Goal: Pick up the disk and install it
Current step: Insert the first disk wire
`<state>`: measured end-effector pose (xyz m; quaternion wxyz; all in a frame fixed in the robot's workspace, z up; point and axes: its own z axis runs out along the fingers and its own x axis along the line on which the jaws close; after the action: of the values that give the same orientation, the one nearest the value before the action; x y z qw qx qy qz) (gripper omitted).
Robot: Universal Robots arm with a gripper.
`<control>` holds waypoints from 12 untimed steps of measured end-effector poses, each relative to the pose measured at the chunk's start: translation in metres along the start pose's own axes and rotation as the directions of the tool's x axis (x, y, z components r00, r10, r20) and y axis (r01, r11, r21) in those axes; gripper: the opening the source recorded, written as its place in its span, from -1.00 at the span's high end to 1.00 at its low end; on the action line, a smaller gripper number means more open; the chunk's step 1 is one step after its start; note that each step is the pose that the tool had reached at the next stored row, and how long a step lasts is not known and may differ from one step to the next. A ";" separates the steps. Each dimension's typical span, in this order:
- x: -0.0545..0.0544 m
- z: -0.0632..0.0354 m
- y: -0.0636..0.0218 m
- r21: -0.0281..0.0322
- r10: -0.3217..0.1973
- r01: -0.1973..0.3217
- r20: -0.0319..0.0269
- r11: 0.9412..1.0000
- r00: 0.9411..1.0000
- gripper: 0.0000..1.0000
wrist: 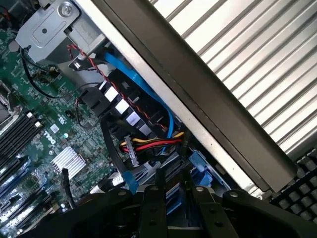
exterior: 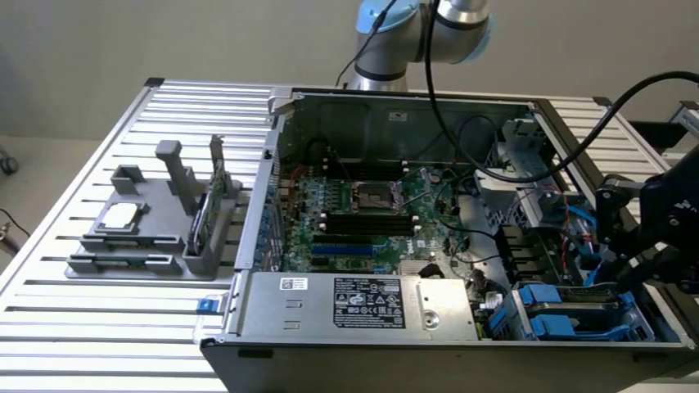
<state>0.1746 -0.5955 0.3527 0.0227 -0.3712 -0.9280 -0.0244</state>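
1. Two things matter in the exterior view. The black robot gripper [exterior: 633, 274] hangs over the near corner of the open grey metal computer case [exterior: 382, 102], on the exterior view's right. The flat silver-grey rectangular disk in its blue plastic frame [exterior: 577, 309] appears to sit in the drive bay just beneath it.
2. We cannot tell whether the gripper is spread or clamped on the disk, but it is right at the frame.
3. On the exterior view's left, the grey plastic parts tray [exterior: 131, 264] holds the small square silver processor chip [exterior: 120, 215] and the thin green circuit card [exterior: 200, 209]. Both are well apart from the work.
4. In the wrist view we look past the gripper into the same bay. A flat blue ribbon cable [wrist: 143, 84] and a red, yellow and black wire bundle [wrist: 154, 144] run just beside the blue frame.
5. We judge the step in hand to be seating the disk. We would keep the frame square to the bay walls and press along the slot, never sideways.
6. We would also watch those wires. A loop caught under the frame could stop it seating or strain a connector.
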 end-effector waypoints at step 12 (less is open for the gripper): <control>-0.001 0.0050 0.0003 -0.013 0.155 -0.155 -0.001 0.988 0.988 0.47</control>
<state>0.1753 -0.5956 0.3477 0.0219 -0.4423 -0.8962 -0.0287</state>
